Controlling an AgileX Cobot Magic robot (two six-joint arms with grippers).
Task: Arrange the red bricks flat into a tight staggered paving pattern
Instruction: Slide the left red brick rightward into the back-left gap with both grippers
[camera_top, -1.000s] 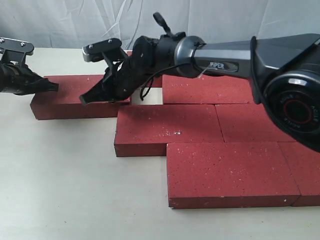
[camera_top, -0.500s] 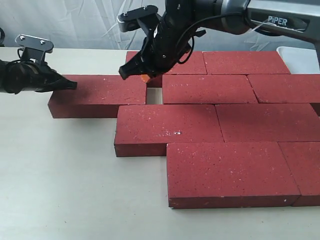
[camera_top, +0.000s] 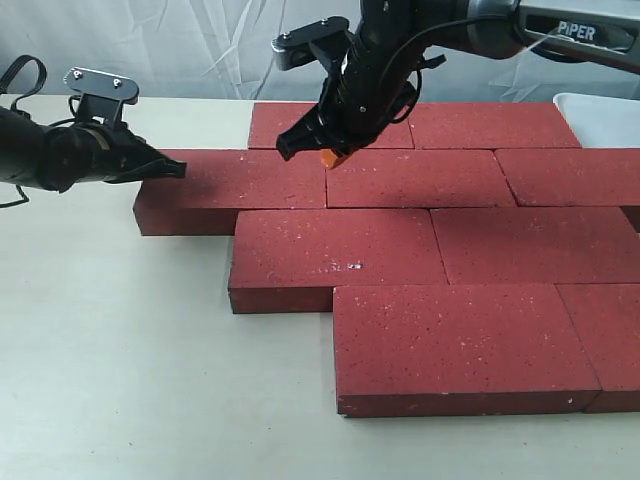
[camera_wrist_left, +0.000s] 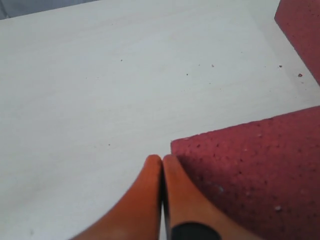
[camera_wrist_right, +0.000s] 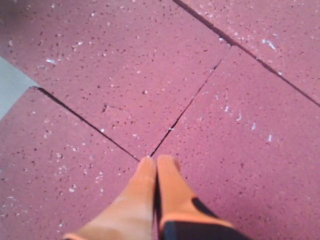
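Leftmost dark red speckled paving brick (camera_top: 235, 180) sliding right since half second ago, gap to row neighbour (camera_top: 415, 178) closing to thin seam. I'm pushing its outer end with left gripper (camera_top: 175, 170), orange tips pinched together, empty. Right gripper (camera_top: 330, 157), also pinched and empty, poising at seam; contact unclear. Other red bricks (camera_top: 440, 300) lying flat, staggered, on pale table (camera_top: 120, 360). Judging final tightening underway; next needing short nudge, then backing off.

Bricks (camera_top: 335, 245) flat on table (camera_top: 120, 380), staggered rows, touching.
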